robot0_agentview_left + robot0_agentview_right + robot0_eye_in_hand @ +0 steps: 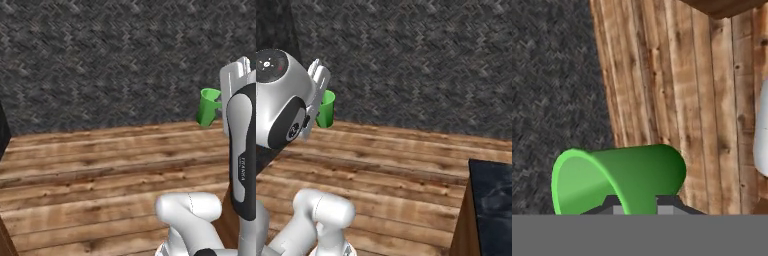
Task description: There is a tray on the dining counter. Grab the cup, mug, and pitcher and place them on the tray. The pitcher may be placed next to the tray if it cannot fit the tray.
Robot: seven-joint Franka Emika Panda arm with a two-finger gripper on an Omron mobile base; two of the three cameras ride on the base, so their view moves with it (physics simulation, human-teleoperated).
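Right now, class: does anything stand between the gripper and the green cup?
Nothing visible does. The cup sits directly at the gripper, its wall between the finger tips in the hand view. Both base views show the cup raised off the wooden floor beside the hand.

A bright green handleless tapered cup [622, 175] shows a paler green inside. The plank floor [90, 200] is warm brown wood with dark knots, and the far wall [421, 65] is a grey herringbone pattern. At the near right, a black stone-look counter top [493, 200] carries faint pale veining.
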